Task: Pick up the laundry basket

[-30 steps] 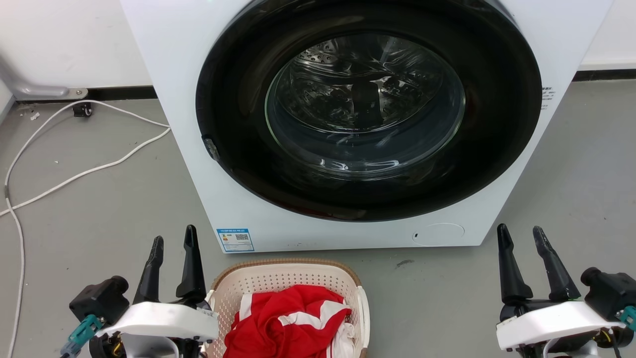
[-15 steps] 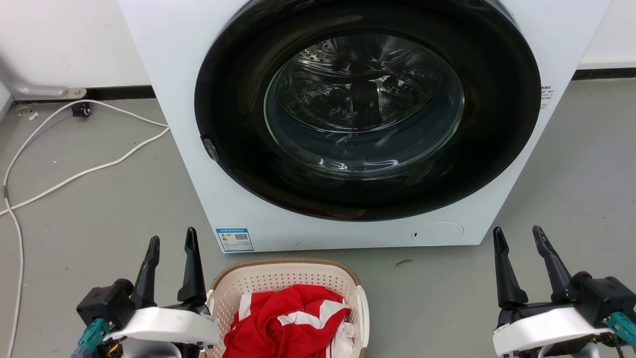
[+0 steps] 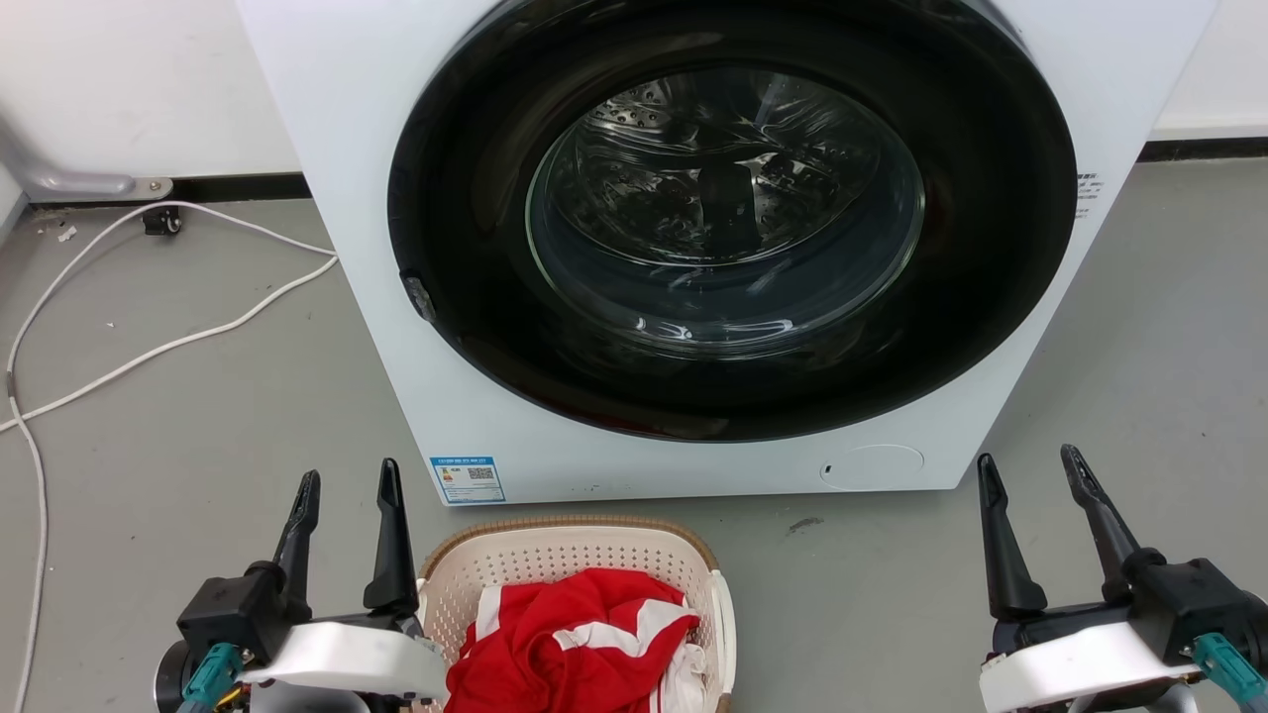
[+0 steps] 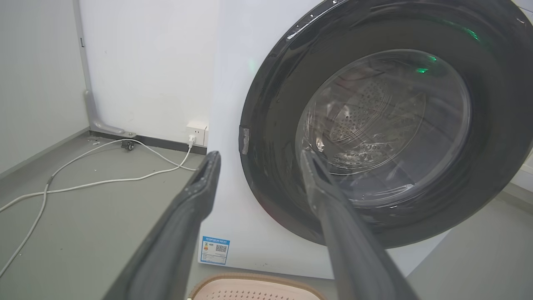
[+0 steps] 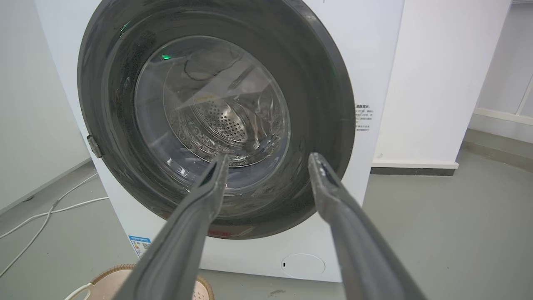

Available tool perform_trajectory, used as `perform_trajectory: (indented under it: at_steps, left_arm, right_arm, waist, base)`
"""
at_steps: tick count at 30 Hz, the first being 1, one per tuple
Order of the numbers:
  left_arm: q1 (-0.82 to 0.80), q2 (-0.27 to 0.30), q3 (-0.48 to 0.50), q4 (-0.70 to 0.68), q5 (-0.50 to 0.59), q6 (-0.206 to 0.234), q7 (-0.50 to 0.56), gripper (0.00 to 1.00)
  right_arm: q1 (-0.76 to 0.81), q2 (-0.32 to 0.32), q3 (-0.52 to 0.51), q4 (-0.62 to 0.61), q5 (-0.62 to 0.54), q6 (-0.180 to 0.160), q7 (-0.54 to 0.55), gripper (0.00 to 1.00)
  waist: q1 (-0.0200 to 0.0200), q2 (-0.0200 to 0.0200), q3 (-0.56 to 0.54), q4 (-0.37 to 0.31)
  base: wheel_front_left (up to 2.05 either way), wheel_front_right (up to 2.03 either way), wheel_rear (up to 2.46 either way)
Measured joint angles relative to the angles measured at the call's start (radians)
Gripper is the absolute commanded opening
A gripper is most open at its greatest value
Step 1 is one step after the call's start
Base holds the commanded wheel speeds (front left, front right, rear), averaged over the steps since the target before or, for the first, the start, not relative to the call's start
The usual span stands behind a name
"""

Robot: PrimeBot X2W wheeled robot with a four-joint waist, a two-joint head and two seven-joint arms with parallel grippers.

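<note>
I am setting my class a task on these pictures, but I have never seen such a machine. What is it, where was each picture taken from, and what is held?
This is a wheeled robot with two arms. One picture comes from a camera on its head, looking down: the dark two-fingered left gripper is at the lower left, the right gripper at the lower right. Two others come from a camera on each wrist, looking along that arm's jaws. On the grey floor stands a white front-loading washing machine with a round dark glass door. Before it sits a small cream perforated plastic basket with a brown woven-look rim, holding a red and white cloth. Both sets of jaws stand open and hold nothing.
</note>
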Motion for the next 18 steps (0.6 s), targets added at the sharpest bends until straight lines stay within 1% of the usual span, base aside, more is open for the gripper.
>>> perform_trajectory:
  at_steps: [18]
  left_arm:
    - [0.013, 0.001, -0.011, 0.001, 0.142, 0.017, -0.033, 1.00]
  right_arm:
    - [0.016, 0.000, 0.005, -0.017, -0.113, 0.000, -0.035, 1.00]
  waist:
    - [0.0000, 0.0000, -0.004, 0.002]
  base:
    - [0.00, 0.00, 0.00]
